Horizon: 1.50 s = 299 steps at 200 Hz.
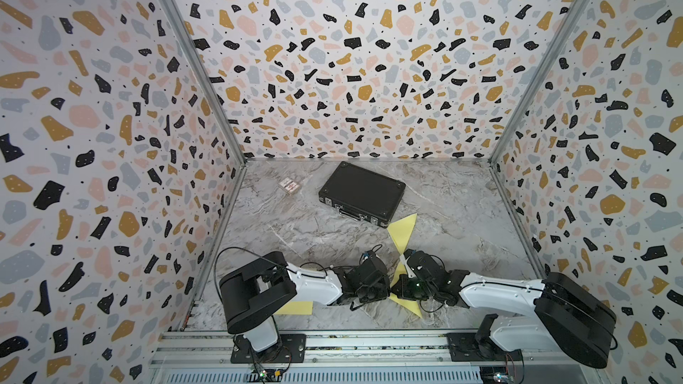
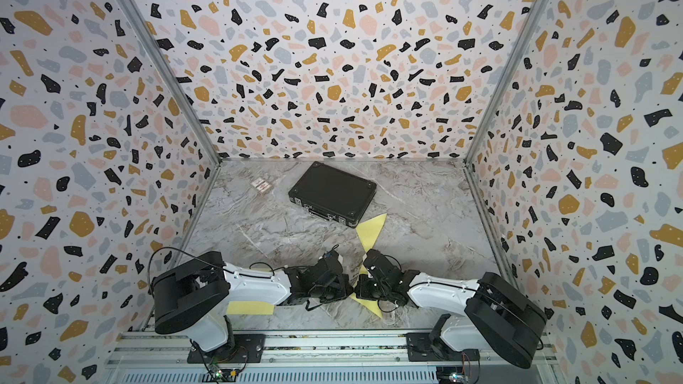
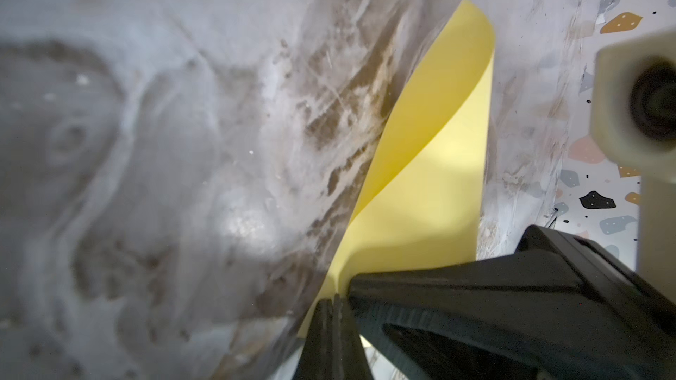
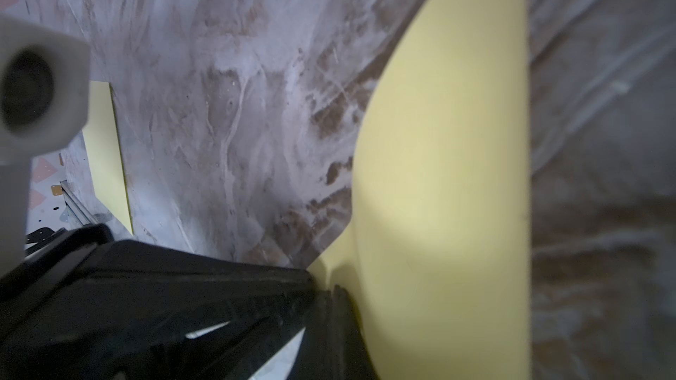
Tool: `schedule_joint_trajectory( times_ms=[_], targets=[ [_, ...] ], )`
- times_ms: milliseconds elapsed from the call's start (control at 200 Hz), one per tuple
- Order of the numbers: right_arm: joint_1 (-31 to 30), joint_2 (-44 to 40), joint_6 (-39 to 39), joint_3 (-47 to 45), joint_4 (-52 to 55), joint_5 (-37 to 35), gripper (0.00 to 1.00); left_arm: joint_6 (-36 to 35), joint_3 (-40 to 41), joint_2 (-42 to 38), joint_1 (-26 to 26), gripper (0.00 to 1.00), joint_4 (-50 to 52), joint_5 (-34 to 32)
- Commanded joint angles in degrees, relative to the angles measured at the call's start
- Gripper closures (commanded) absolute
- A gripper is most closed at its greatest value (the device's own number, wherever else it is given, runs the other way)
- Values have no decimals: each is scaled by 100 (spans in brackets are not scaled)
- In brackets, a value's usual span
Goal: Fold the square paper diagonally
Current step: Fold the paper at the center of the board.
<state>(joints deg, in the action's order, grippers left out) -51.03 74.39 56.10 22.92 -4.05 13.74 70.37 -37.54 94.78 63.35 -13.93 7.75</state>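
Yellow sheet point(image 1: 295, 307): lies flat on the marble table point(image 1: 295, 223) by the front edge, partly under the left arm point(image 1: 314, 284).
Left gripper point(image 3: 334, 305): jaws closed, pinching an edge of the paper point(image 3: 439, 140); sits at mid-table, tip to tip with the right gripper.
Right gripper point(image 4: 334, 294): jaws closed, pinching the same paper next to the left gripper.
Paper point(image 1: 403, 232): yellow, right of centre. Its near corner shows on the table below the wrists. The middle is raised and curled between the two grippers, as both wrist views show. The far corner ends short of a separate yellow paper by the case. In both top views the wrists hide the middle.
Case point(image 1: 362, 192): black, closed and flat, beyond the paper; its near corner is just beside the separate yellow paper.
Box point(image 1: 289, 185): small and patterned, at the far left, apart from the case.
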Motion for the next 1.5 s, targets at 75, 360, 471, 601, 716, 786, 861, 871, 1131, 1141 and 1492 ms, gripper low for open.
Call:
schedule_joint_trajectory(
  times_ms=[75, 360, 471, 601, 716, 786, 861, 871, 1131, 1141, 1492],
  targets=[
    [-16, 69, -7, -132, 481, -117, 100, 88, 136, 154, 82, 100, 5, -53],
    [-15, -179, -206, 195, 976, -240, 98, 169, 429, 173, 200, 100, 527, -327],
    [-11, -186, -333, 436, 1196, -279, 94, 190, 466, 204, 298, 100, 838, -506],
    [0, -189, -415, 606, 1323, -343, 91, 226, 503, 356, 381, 100, 899, -532],
    [26, -184, -472, 644, 1435, -402, 91, 245, 485, 460, 431, 100, 1049, -585],
    [64, -213, -511, 632, 1512, -429, 91, 249, 508, 453, 448, 100, 1150, -645],
    [135, -271, -557, 600, 1617, -468, 91, 258, 549, 461, 458, 100, 1183, -665],
    [141, -279, -567, 593, 1633, -475, 91, 258, 558, 462, 463, 100, 1172, -666],
    [380, -801, -600, 164, 1800, -547, 91, 276, 773, 480, 468, 100, 971, -588],
    [393, -816, -600, 142, 1798, -547, 91, 276, 779, 480, 470, 100, 974, -590],
    [707, -1335, -659, -286, 2154, -612, 90, 295, 871, 663, 487, 100, 930, -580]
  ],
)
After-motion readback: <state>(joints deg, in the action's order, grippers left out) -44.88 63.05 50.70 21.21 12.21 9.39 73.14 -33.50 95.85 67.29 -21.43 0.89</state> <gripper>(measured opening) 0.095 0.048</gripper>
